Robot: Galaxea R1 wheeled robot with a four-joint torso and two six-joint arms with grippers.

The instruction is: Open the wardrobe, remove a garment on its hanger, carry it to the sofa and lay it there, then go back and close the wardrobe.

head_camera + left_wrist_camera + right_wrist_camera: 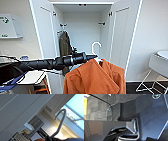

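Head view, nearest: the garment, orange, is seen hung on a white hanger in front of the open wardrobe, its hook risen free of the rail and hooks. The hanger neck is met by the left tool at the end of a dark arm reaching in from the left; the tool appears closed on the hanger just below the hook, though the fingers themselves cannot be made out. The right tool is almost fully open.

Left wrist view: the hanger hook is shown curved against ceiling and window, with an orange scrap at the picture's lower edge.

Further back: an olive jacket is left hanging inside on the left, close beside the arm.

Risks judged: the garment could slide off the hanger shoulders if the hanger is tilted; a sleeve or the arm could catch the olive jacket or a door edge on withdrawal.

Room: both doors stand wide; a white desk lies low left, a white stool right, leaving a middle lane for backing out
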